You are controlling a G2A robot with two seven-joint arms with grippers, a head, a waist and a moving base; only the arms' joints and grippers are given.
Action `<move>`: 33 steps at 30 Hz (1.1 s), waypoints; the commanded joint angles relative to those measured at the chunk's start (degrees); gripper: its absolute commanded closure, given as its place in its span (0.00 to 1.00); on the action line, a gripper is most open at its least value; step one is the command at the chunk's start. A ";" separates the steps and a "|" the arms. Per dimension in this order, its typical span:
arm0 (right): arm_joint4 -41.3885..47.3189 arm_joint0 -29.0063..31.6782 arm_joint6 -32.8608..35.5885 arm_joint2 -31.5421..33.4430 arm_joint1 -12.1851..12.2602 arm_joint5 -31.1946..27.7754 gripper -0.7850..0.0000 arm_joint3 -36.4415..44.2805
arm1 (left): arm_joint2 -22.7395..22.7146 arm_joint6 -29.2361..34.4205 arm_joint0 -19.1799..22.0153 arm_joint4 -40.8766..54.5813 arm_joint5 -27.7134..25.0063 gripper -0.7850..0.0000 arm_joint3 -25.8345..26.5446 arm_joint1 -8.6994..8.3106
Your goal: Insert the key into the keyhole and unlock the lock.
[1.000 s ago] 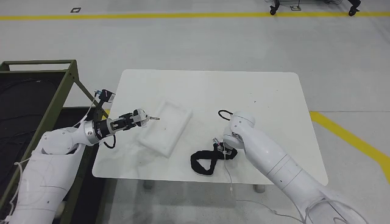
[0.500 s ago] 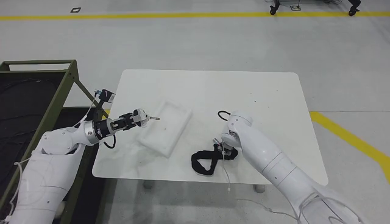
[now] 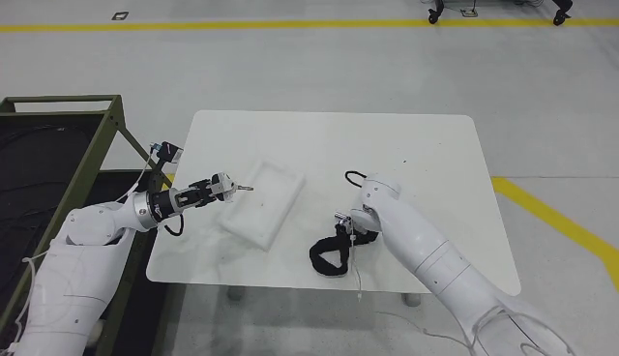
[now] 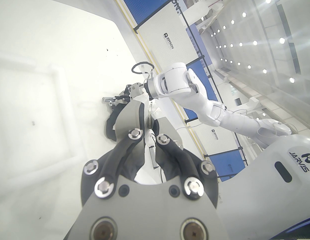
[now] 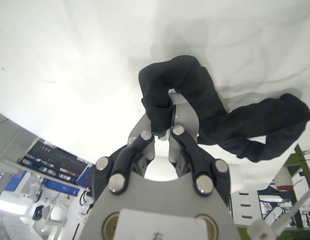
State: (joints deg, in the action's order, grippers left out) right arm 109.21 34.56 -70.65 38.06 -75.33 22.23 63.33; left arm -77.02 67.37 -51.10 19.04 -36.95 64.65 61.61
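A thin metal key point(image 3: 245, 188) sticks out of my left gripper point(image 3: 232, 188), which is shut on it above the near-left edge of a white tray point(image 3: 276, 177). In the left wrist view the fingers point(image 4: 135, 118) are pressed close together and hide the key's head. My right gripper point(image 3: 341, 228) sits near the table's front middle, shut on the lock point(image 3: 331, 255), a loop covered in black fabric. The right wrist view shows the black sleeve point(image 5: 195, 86) pinched between the jaws of my right gripper point(image 5: 167, 116), with a small metal cylinder point(image 5: 160, 136) below it. The loop hangs down onto the table.
The white table point(image 3: 416, 153) is bare on its right and far parts. A dark green rack point(image 3: 68, 133) stands close to the table's left side. The front edge of the table lies just under the lock. A black cable point(image 3: 354, 178) arches by the right wrist.
The right gripper has shifted slightly left and away from the front edge, and the black loop has followed it. The left arm with the key has kept still.
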 commanded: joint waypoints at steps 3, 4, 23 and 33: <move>-11.67 4.05 6.84 2.79 1.86 -6.05 1.00 7.89 | 0.00 0.00 0.00 0.00 0.00 1.00 0.00 0.00; -14.72 5.73 8.37 3.71 2.46 -7.70 1.00 10.41 | 0.00 0.00 0.00 0.00 0.00 1.00 0.00 0.00; -44.58 40.06 43.14 24.85 10.34 -24.22 1.00 41.94 | 0.00 0.00 0.00 0.00 0.00 1.00 0.00 0.00; -44.89 41.14 46.12 24.99 10.28 -24.13 1.00 43.20 | 0.00 0.00 0.00 0.00 0.00 1.00 0.00 0.00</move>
State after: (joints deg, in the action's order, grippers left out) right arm 64.47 75.16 -26.26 62.96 -65.03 -2.07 105.84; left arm -77.02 67.37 -51.10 19.04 -36.95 64.65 61.61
